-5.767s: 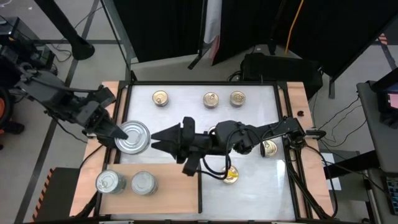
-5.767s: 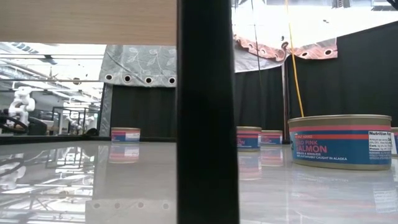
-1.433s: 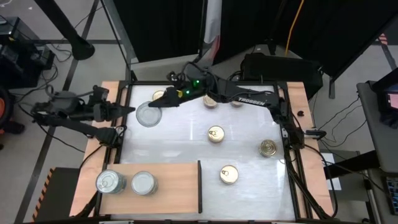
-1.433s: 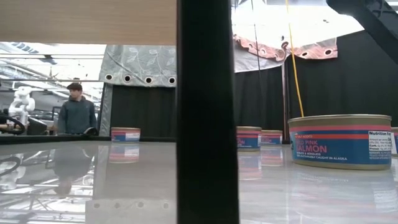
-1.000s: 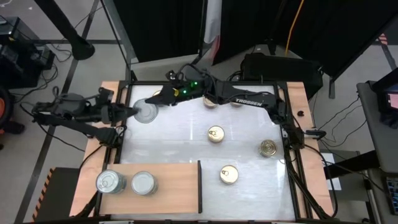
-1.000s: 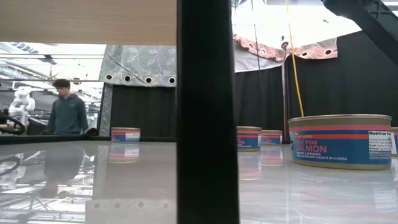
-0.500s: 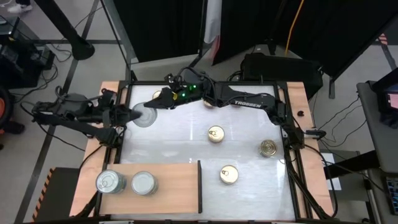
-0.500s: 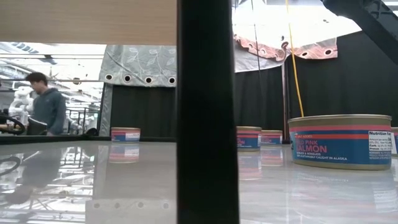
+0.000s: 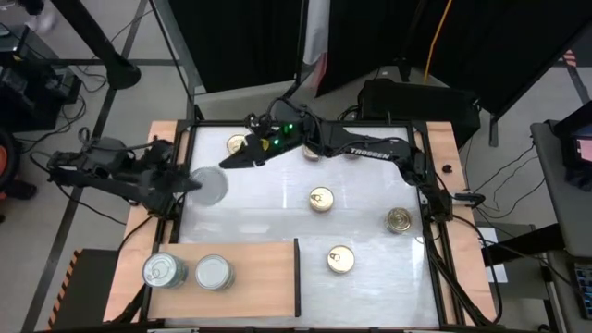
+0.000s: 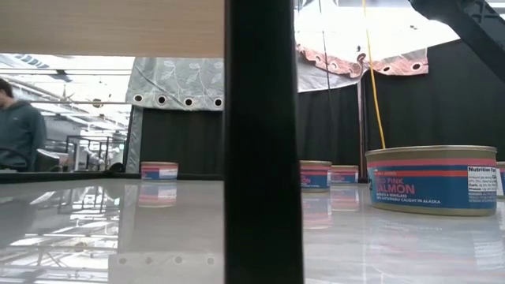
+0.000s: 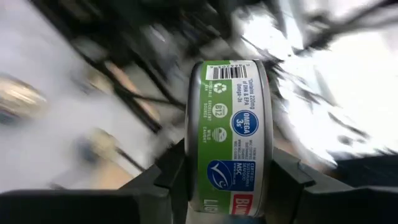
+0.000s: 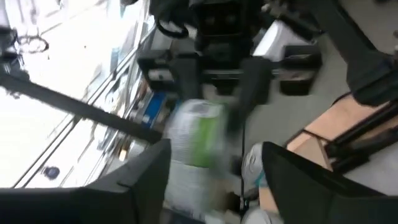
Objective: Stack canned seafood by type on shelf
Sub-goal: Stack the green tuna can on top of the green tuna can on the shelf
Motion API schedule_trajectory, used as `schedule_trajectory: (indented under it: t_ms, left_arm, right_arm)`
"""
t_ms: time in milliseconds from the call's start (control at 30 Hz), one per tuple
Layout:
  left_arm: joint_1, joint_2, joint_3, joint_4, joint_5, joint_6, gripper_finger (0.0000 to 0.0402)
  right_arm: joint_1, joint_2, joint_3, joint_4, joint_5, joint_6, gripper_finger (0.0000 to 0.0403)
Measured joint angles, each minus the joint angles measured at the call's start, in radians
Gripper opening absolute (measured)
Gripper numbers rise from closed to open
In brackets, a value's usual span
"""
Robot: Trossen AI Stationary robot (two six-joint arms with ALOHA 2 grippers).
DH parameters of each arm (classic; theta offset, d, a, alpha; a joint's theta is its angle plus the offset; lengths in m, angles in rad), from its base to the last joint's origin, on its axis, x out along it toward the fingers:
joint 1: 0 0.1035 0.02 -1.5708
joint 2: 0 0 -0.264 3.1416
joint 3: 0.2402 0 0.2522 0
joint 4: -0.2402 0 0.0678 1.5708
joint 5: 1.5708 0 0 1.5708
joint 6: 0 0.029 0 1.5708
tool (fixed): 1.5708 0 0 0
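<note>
A: Held tin [image 11: 229, 140] — green label, about flat between the left gripper's [image 9: 190, 182] fingers, pinched across its flat faces. It hangs over the table's [image 9: 277, 199] left edge, about halfway along.

B: And the right gripper [image 9: 225, 161]?

A: Near the far-left corner, close beside the held tin, fingers spread, nothing between them. Its wrist view looks at the green tin from a short way off.

B: Step in hand?

A: My read: the left arm is carrying that tin toward the shelf [image 9: 259, 277], the wooden board along the near-left edge. The next move calls for swinging it toward the near side, keeping it flat and setting it on or beside a matching tin. Which shelf tin matches I can't tell; their labels don't show from above.

B: Count?

A: Shelf: two tins, silver-lidded [image 9: 160, 271] and [image 9: 214, 272], side by side at its left end. Table: six gold-lidded: three along the far edge [image 9: 238, 144], [image 9: 314, 148], [image 9: 352, 145], the first two partly under the right arm; one mid-table [image 9: 321, 199]; one toward the right edge [image 9: 400, 219]; one near the near edge [image 9: 340, 260]. Plus the held one: nine seen.
</note>
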Motion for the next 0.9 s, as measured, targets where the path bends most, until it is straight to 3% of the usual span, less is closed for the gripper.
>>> schedule_trajectory:
  t_ms: [100, 233, 367, 633, 900]
  left_arm:
    - [-0.001, -0.007, 0.002, 0.004, 0.143, -0.084, 0.0143]
    - [-0.001, 0.026, 0.003, 0.0, 0.247, -0.186, 0.0143]
    - [-0.005, 0.097, 0.003, 0.01, 0.378, -0.237, 0.0143]
    - [-0.094, 0.277, 0.002, 0.073, 0.612, -0.248, 0.0143]
    - [-0.164, 0.351, 0.003, 0.007, 0.625, -0.211, 0.0143]
  right_arm:
    - [-0.02, -0.02, -0.002, -0.006, -0.145, 0.005, 0.0279]
    - [-0.033, -0.054, -0.002, -0.028, -0.338, 0.003, 0.0313]
    - [-0.041, -0.099, -0.002, -0.093, -0.429, -0.048, 0.0324]
    - [-0.05, -0.245, -0.001, -0.399, -0.436, -0.308, 0.0324]
    - [-0.071, -0.34, -0.001, -0.706, -0.255, -0.54, 0.0324]
